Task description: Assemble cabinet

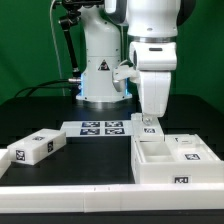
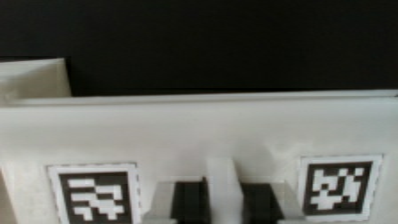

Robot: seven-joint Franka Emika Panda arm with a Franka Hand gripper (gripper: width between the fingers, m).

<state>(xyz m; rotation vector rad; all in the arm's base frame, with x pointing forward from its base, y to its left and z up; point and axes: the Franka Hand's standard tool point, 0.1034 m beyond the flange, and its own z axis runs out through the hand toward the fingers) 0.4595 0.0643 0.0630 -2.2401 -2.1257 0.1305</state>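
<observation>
The cabinet (image 1: 172, 168) is a large white open box with tagged recessed panels, lying at the exterior view's right front. My gripper (image 1: 148, 121) points straight down on the box's far left wall. In the wrist view the white wall of the cabinet (image 2: 196, 125) fills the lower part of the frame, with a tag on each side. My gripper (image 2: 214, 198) has its two dark fingers (image 2: 180, 203) close on either side of a thin white rib of that wall. The jaws look shut on it.
A loose white tagged block (image 1: 35, 148) lies at the exterior view's left front. The marker board (image 1: 104, 127) lies flat in the middle, before the white robot base (image 1: 100, 72). A corner of another white part (image 2: 32, 78) shows in the wrist view.
</observation>
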